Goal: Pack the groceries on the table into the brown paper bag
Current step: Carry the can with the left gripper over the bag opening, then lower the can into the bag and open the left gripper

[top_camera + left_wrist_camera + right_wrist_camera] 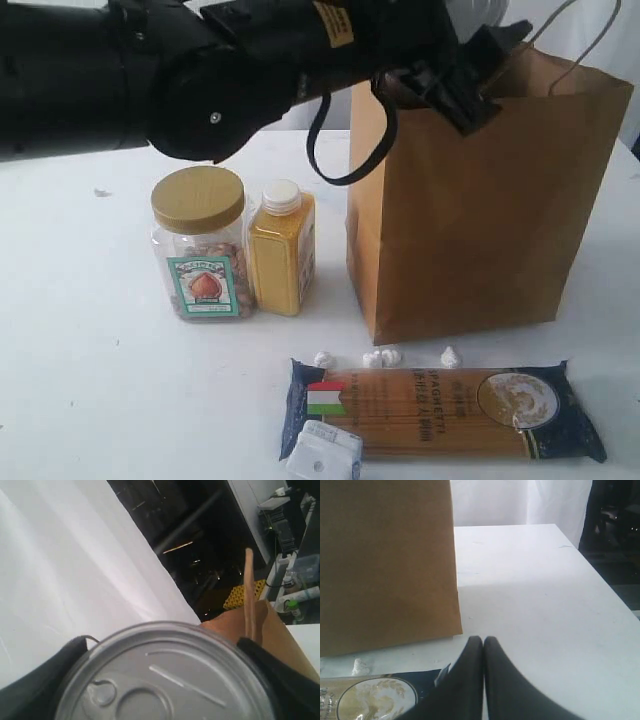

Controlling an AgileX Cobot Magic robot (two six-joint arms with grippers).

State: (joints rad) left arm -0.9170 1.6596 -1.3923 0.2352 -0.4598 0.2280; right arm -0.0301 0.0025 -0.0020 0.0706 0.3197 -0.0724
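Observation:
My left gripper reaches across to the open top of the brown paper bag. It is shut on the pull-tab can, whose silver lid fills the left wrist view between the black fingers. The bag's rim lies just beyond the can. On the table stand the gold-lidded jar and the yellow bottle. The spaghetti packet and small white box lie in front of the bag. My right gripper is shut and empty, held up short of the packet.
Small white crumbs lie between the bag and the spaghetti packet. The left arm's black body spans the top of the exterior view. The table's edge runs along the right arm's side, with dark floor and equipment beyond.

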